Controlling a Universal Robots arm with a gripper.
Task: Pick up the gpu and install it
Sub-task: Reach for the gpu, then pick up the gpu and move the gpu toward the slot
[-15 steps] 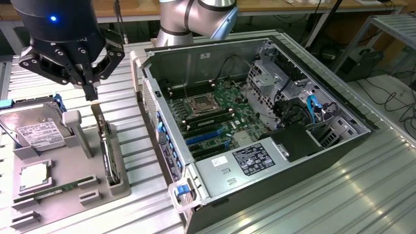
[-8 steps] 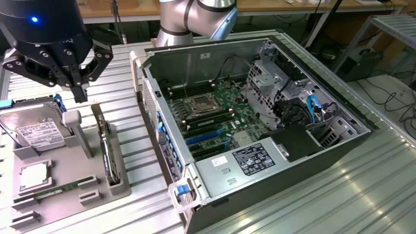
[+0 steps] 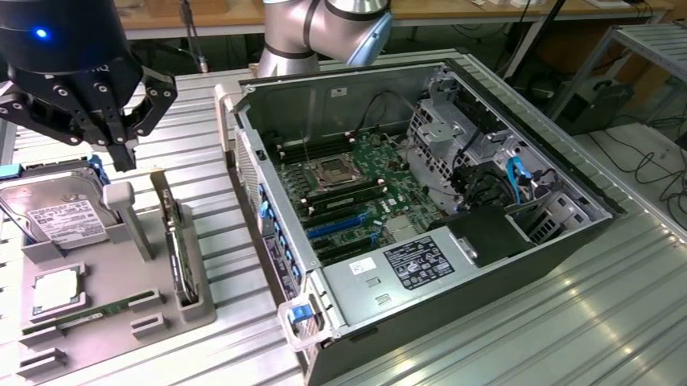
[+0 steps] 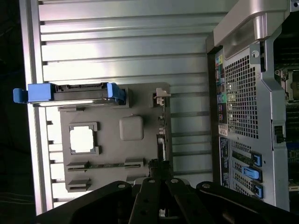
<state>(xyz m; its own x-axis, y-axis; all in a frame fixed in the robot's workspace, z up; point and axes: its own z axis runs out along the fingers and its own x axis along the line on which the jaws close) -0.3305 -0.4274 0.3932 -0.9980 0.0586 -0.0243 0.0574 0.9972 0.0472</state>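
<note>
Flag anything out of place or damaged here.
Nothing stands out. The gpu stands edge-on in its slot of the grey holder; the shut gripper hangs above the holder, empty. The open computer case looks intact.

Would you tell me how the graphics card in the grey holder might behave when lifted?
Probably stiff: the graphics card is a thin flat board. Standing on edge in its holder, it could tip once freed. Being so thin, it likely dislikes sideways force.

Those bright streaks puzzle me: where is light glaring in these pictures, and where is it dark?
Exterior view: glare streaks the ribbed metal table at the exterior view's right; the computer case is dark in parts inside. Wrist view: bright bands on the table slats, darkness beyond its edge.
</note>
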